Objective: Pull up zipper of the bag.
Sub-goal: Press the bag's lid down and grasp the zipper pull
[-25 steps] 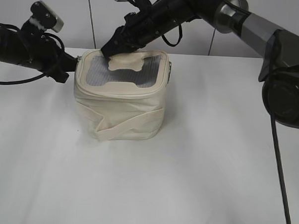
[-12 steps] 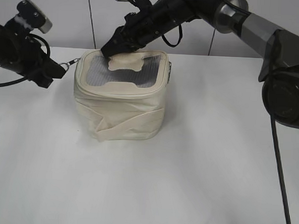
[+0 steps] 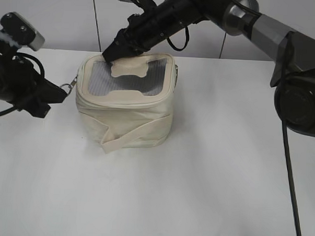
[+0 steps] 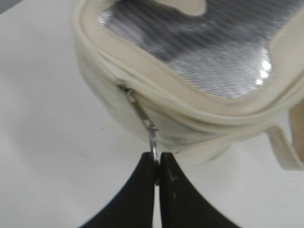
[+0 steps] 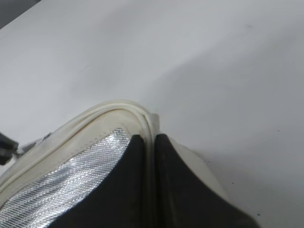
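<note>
The left end effector (image 4: 156, 173) has its fingers pressed together on the silver ring pull of the zipper (image 4: 151, 135), at the left side of the bag (image 3: 125, 103). The right end effector (image 5: 149, 142) pinches the bag's top rim at the back corner, apparently fabric only. The bag stands upright on the white desk (image 3: 196, 193).

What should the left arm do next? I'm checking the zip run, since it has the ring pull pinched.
Probably keep drawing the ring pull along the zipper toward the bag's front. The left gripper is shut on it, and the right gripper pins the far rim as an anchor.
</note>
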